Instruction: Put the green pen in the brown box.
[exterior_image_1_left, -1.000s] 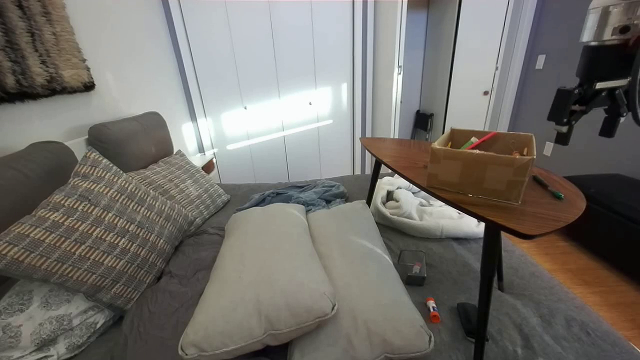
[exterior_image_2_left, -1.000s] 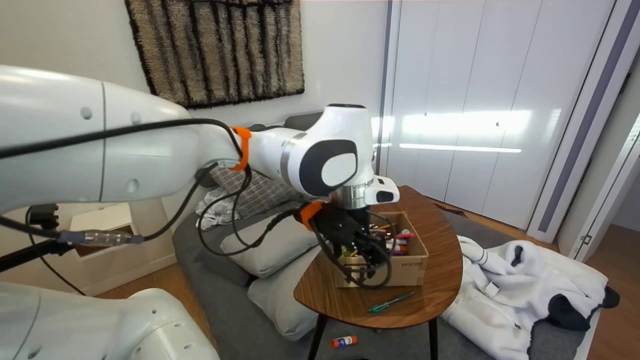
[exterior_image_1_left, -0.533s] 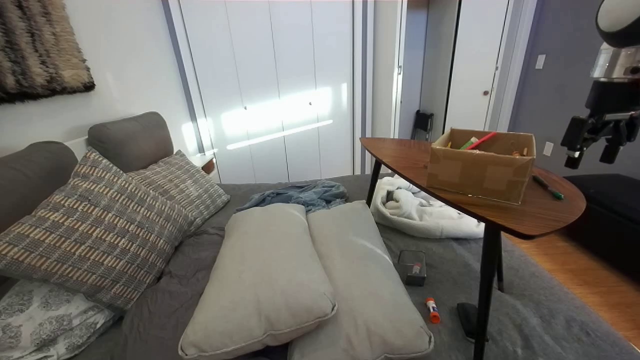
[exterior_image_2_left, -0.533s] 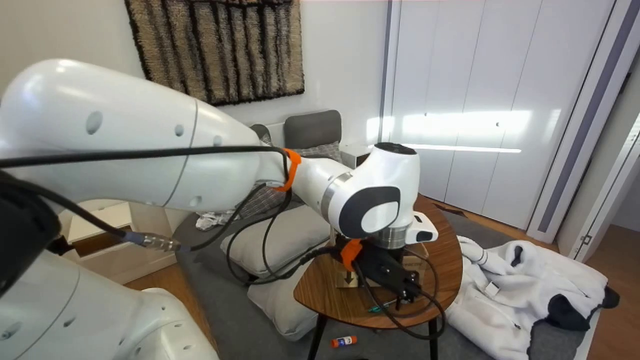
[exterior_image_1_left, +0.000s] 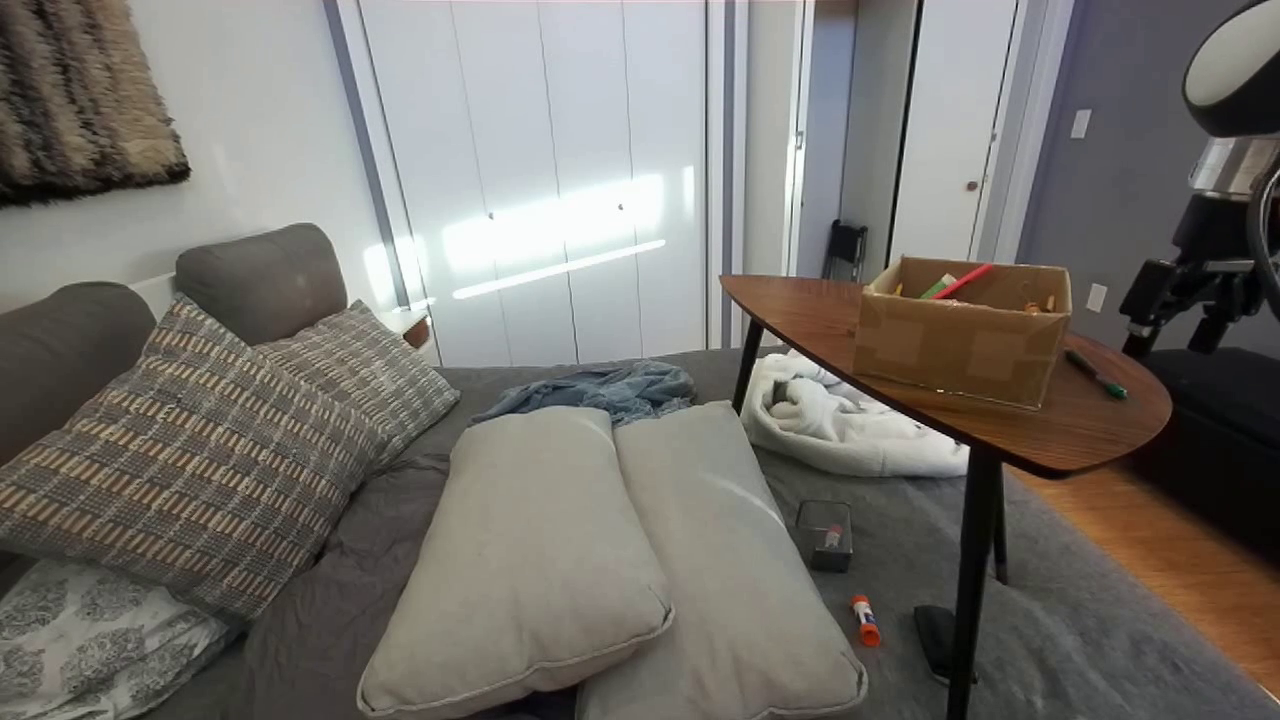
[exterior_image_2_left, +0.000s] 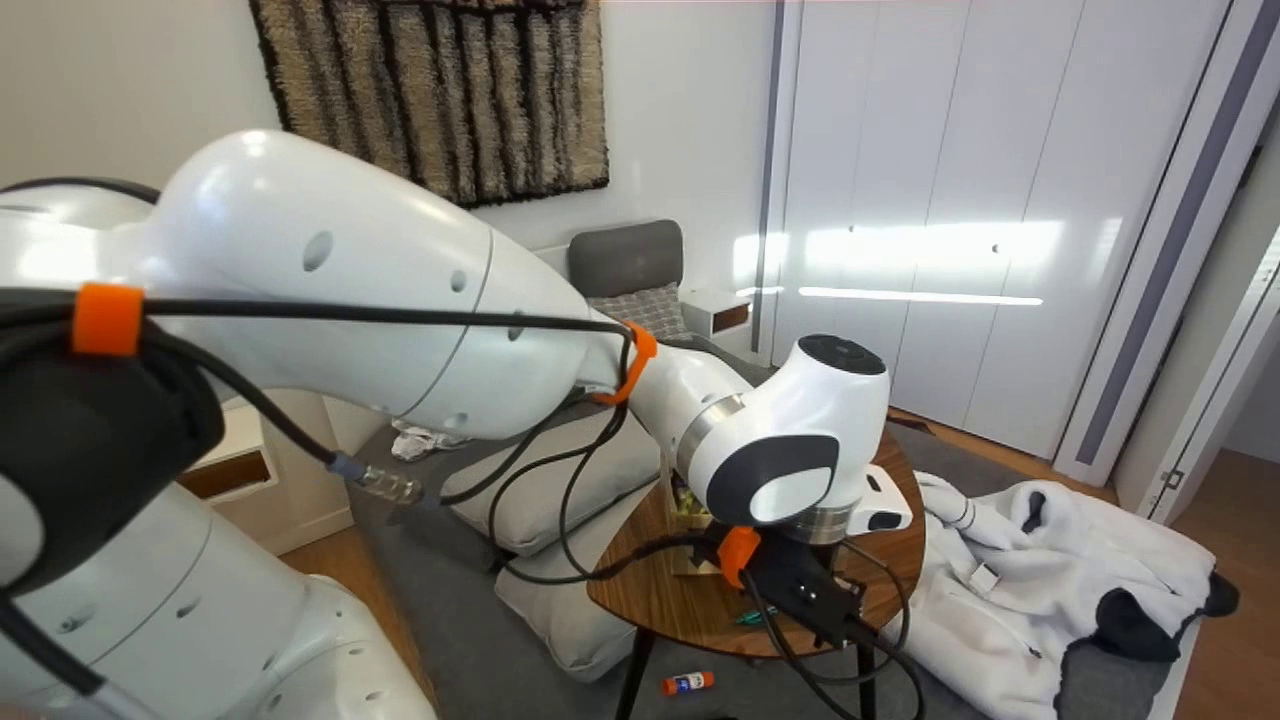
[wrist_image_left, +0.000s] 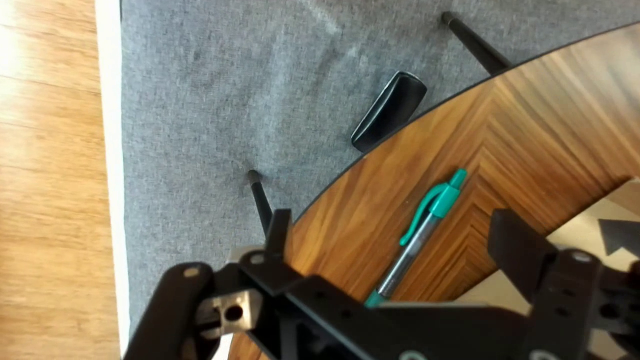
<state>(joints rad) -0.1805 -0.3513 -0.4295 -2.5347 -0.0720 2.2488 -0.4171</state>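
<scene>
The green pen (wrist_image_left: 411, 248) lies on the wooden tabletop beside the box in the wrist view. It also shows in both exterior views (exterior_image_1_left: 1097, 375) (exterior_image_2_left: 756, 616), partly covered by the gripper in the latter. The brown box (exterior_image_1_left: 950, 345) stands on the table; the arm hides most of it in an exterior view, and a corner shows in the wrist view (wrist_image_left: 582, 232). My gripper (wrist_image_left: 392, 225) is open and empty above the table. Its fingers are on either side of the pen in the wrist view, with the pen's lower end hidden. It also shows in an exterior view (exterior_image_1_left: 1172, 338).
The table (exterior_image_1_left: 1075, 440) is a rounded wooden top on dark legs over a grey bed. The box holds markers, including a red one (exterior_image_1_left: 968, 281). A glue stick (exterior_image_1_left: 866, 620), a black case (wrist_image_left: 389, 111) and a white garment (exterior_image_2_left: 1050, 580) lie on the bed. Cables hang near the wrist.
My gripper has moved away from beside the box to over the pen, and come lower. It stays open. The pen and box have not moved.
</scene>
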